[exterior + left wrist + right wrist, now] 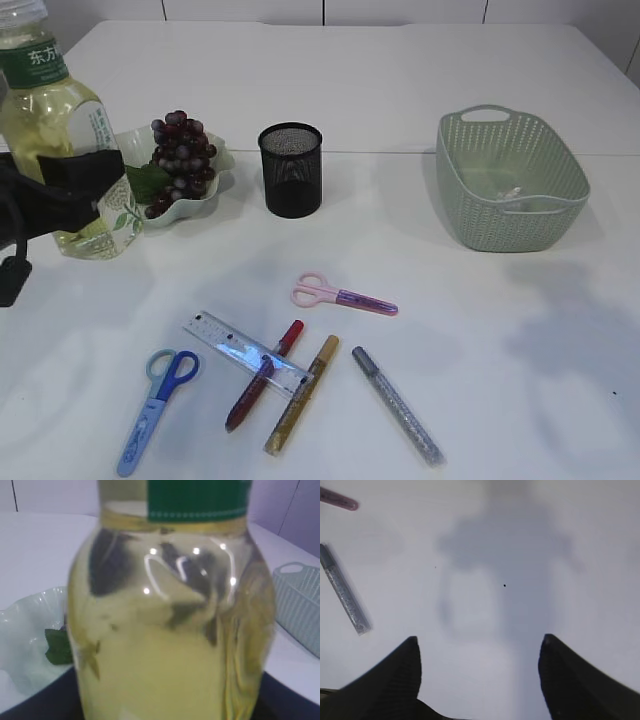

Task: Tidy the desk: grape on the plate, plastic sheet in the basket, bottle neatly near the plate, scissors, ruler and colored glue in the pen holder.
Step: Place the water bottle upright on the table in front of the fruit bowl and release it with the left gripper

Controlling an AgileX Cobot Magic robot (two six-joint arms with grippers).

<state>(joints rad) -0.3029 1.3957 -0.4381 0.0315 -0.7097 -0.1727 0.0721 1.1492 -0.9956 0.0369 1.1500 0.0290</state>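
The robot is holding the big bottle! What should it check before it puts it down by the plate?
1. Bottle gripped by left gripper: ok.
2. Bottle upright: ok.
3. Grapes already on plate: ok.
4. Bare table beside plate for bottle: ok.
5. Right gripper open, empty, out of the way: ok.
6. Pen holder away from bottle: ok.

On the white bench (400,90), a bottle (60,150) of yellow liquid wears a green label, dark purple grapes (180,160) fill a pale green plate (205,200), the mesh pen holder (291,170) is black, the woven basket (510,180) sage green, and scissors (155,410) blue.
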